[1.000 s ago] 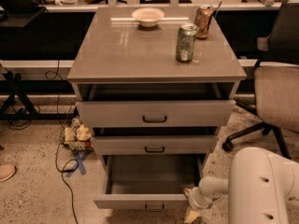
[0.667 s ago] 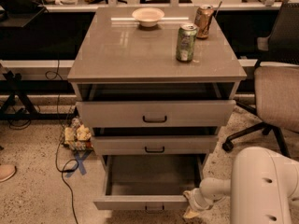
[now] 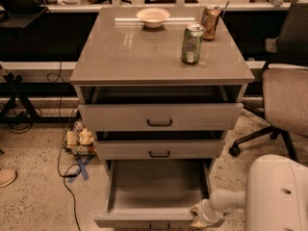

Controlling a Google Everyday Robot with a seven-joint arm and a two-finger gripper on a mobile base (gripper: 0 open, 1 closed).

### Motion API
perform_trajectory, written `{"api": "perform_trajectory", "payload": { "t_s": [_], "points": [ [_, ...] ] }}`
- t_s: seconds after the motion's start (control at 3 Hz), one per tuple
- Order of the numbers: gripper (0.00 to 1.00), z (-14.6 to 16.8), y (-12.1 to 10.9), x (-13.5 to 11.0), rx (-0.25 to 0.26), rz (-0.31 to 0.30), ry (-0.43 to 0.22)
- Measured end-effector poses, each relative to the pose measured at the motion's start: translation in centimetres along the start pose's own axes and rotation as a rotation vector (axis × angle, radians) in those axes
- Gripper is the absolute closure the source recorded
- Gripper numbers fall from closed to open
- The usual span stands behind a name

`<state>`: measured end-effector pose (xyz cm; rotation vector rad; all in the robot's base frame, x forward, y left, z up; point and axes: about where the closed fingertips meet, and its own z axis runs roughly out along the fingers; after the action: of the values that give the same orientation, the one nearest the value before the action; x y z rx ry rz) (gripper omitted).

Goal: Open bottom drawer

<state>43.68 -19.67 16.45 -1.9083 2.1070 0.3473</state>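
Note:
The grey cabinet (image 3: 159, 57) has three drawers. The bottom drawer (image 3: 154, 186) is pulled far out, and its plain grey inside shows. Its front (image 3: 144, 221) sits at the bottom edge of the view, with the handle mostly cut off. The middle drawer (image 3: 159, 149) and the top drawer (image 3: 160, 117) are each pulled out a little and have black handles. My gripper (image 3: 198, 214) is at the right end of the bottom drawer's front, low in the view, on a white arm (image 3: 231, 201).
On the cabinet top stand a green can (image 3: 192, 43), a brown can (image 3: 210, 21) and a white bowl (image 3: 153, 17). An office chair (image 3: 284, 90) stands to the right. Cables and small objects (image 3: 79, 139) lie on the floor at the left.
The bottom drawer has slid slightly further out toward the camera, with my gripper at its right front corner. Nothing else has moved.

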Motion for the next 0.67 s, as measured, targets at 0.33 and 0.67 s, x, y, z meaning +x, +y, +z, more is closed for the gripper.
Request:
{"api": "perform_trajectory", "payload": {
  "t_s": [0.33,0.67],
  "points": [
    [1.00,-0.50,2.20,1.05,0.026,0.043,-0.017],
    [0.81,-0.49,2.20,1.03,0.026,0.043,-0.017]
  ]
}}
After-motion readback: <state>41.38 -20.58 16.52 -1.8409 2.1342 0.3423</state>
